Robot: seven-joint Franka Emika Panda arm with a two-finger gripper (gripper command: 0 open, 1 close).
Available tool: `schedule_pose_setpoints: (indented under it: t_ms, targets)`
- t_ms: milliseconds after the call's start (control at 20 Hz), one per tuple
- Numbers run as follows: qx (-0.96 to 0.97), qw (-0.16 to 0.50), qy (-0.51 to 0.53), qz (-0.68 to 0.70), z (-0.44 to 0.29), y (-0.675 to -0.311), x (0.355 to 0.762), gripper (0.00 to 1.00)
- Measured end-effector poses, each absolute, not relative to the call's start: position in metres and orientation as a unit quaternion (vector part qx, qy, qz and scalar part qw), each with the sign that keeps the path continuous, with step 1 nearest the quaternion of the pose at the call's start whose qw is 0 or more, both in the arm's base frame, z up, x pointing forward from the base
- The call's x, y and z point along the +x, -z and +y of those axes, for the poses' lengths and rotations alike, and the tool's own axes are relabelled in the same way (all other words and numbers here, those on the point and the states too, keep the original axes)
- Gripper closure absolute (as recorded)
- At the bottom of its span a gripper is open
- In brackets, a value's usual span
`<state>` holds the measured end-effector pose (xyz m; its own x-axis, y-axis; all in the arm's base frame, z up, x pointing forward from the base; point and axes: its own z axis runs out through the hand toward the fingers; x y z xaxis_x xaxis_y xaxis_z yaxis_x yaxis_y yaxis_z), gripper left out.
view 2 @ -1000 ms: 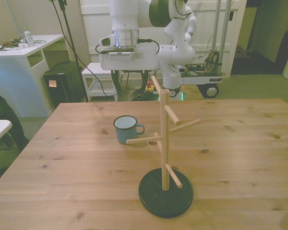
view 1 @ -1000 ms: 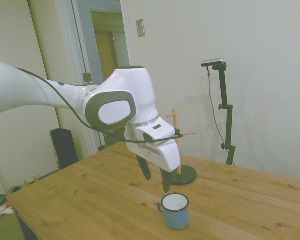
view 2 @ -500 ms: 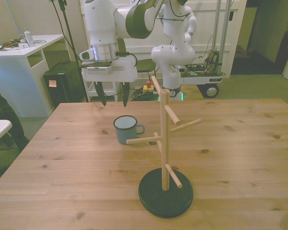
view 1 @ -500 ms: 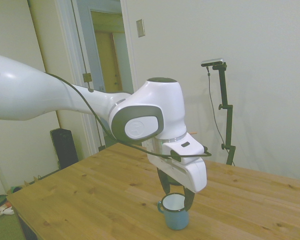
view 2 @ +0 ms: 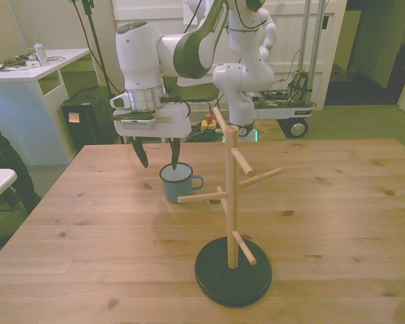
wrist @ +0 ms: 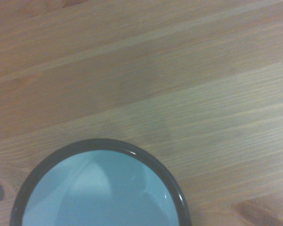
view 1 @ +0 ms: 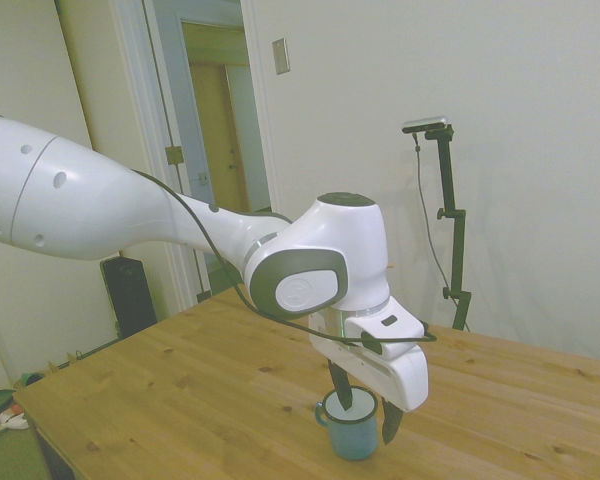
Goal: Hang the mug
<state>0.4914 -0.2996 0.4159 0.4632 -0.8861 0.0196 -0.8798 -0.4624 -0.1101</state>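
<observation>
The fingers are spread open and point straight down, straddling the wall of the light-blue enamel mug. In the front view one dark finger dips over the mug's open mouth, while the other hangs outside it toward the front view's left, above bare wood. The side view shows the same: one finger reaching down into the mug and the other beside its outer wall, the fingers holding nothing.

The mug stands upright on the wooden desk, its loop handle turned toward the front view's right. The wrist view looks down on its dark rim and pale inside, with desk planks around it.

Nearer the camera in the front view stands the wooden peg stand on a round dark base, apart from the mug; one peg reaches toward it.
</observation>
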Motion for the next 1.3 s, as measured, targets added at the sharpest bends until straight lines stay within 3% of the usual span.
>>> schedule_pose_setpoints:
  t_ms: [50,100,600,1300]
  targets:
    - [-0.854,0.042,0.038,0.517,-0.299,-0.412,0.493,0.00]
    - [-0.854,0.041,0.038,0.517,-0.300,-0.408,0.495,1.00]
    - [-0.857,0.037,0.042,0.512,-0.303,-0.387,0.498,1.00]
    - [-0.865,0.040,0.053,0.498,-0.291,-0.407,0.512,1.00]
